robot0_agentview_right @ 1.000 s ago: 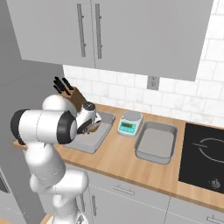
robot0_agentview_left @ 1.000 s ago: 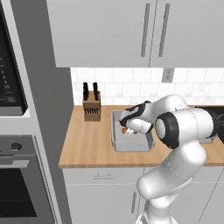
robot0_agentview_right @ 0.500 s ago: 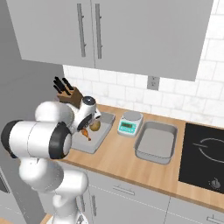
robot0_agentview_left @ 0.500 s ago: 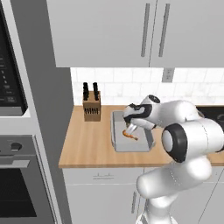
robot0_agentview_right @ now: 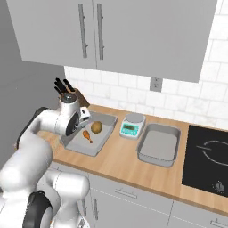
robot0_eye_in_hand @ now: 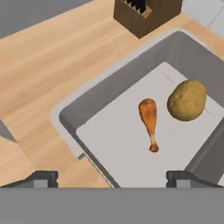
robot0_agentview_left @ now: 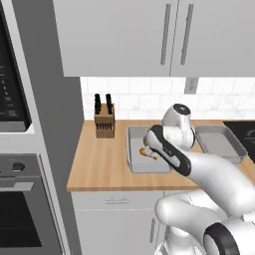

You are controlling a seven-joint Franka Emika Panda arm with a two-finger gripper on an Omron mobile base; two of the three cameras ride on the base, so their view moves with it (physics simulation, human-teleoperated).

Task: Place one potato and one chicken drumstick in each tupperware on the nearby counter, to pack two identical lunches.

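Released since a second ago: chicken drumstick (robot0_eye_in_hand: 149, 121) now lying flat on the floor of the left tupperware (robot0_eye_in_hand: 109, 92) instead of riding in the pincer, with the gripper (robot0_eye_in_hand: 111, 177) spread wide, lifted off and gripping nothing. Potato (robot0_eye_in_hand: 187, 100) just beside the drumstick on the same floor, apart from it or barely so. So one lunch judged packed; second tupperware (robot0_agentview_right: 159, 145) bare, well to the right past the digital scale (robot0_agentview_right: 131, 125). Remaining potato and drumstick nowhere to be pointed at from these views. Handling, as a guess: drumstick light, stiff along the bone, probably slick on the meaty end, best pinched across the thick part and not the thin shank; potato heavier, hard, rounded, likely to roll or squirt from the jaws unless taken across its short middle. Sloped walls of both containers leave little room for finger tips near the rim, so straight up and out looks safest. Knife block (robot0_agentview_left: 104, 119) close behind the left container, scale between the two; open counter (robot0_agentview_left: 97, 159) in front and to the left for swinging clear.
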